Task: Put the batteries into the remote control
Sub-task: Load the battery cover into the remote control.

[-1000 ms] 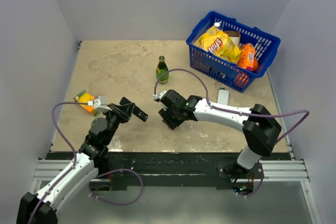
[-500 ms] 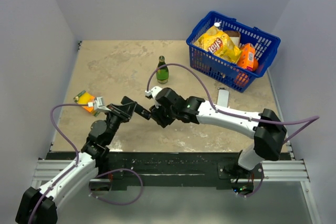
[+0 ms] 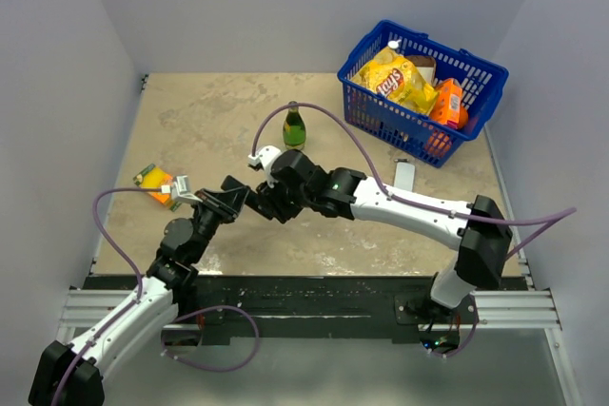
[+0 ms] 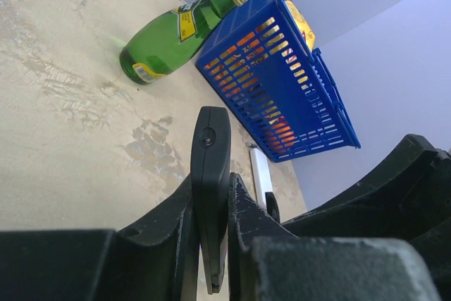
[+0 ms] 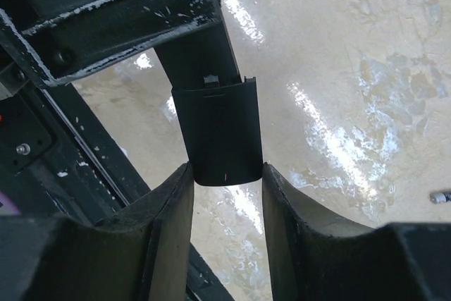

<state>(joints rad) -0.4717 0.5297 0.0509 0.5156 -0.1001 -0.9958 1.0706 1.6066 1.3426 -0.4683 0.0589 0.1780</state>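
Well, the left hand [image 4: 209,206] is squeezed shut on the remote control [image 4: 210,153], up over the worktop [image 3: 238,121] near its front edge. The right hand [image 5: 227,177] is half open around the remote's end.

From where I stand, the only thing that reads is the red Lay's logo on the yellow chip bag [image 3: 398,78] in the blue basket [image 3: 385,119]. The green bottle [image 4: 169,34] wears a yellow label with dark print and a smaller label low on its body, both too fine to make out. The orange pack [image 3: 447,102] beside the chips and the orange-and-green packet [image 3: 155,183] on the table [image 3: 219,111] carry print too blurred to read.
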